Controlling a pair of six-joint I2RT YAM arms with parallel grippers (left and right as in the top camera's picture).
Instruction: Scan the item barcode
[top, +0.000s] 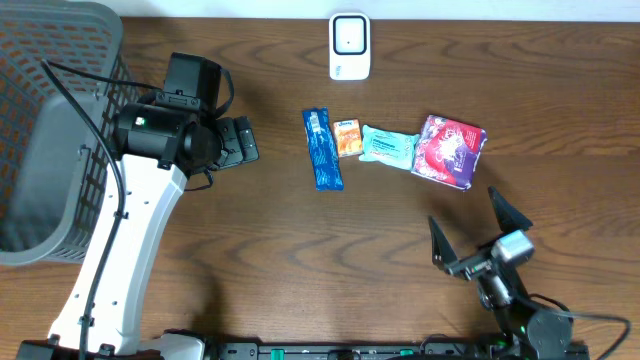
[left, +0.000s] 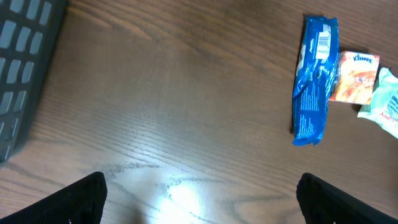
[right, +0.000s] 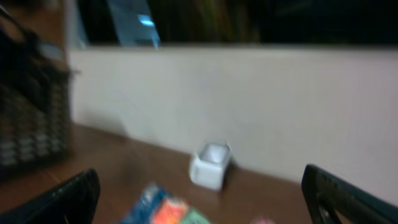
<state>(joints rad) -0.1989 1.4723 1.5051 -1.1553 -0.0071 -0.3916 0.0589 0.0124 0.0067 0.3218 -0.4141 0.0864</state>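
Here, blue packet (top: 322, 148) lengthwise toward scanner (top: 349, 45), barcode end far, left gripper (left: 202, 199) spread, right gripper (top: 465, 213) spread

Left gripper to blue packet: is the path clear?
Nothing visible blocks it: only bare table lies between the open left gripper and the blue packet. The orange tissue pack sits beside the packet's far side.

a: how's the left arm (top: 125, 235)?
b: stretched forward from the near left, left gripper (top: 246, 140) turned rightward, jaws wide apart, nothing between them.
a: and the right gripper (top: 462, 208)?
b: low, near right, jaws spread wide, empty too.
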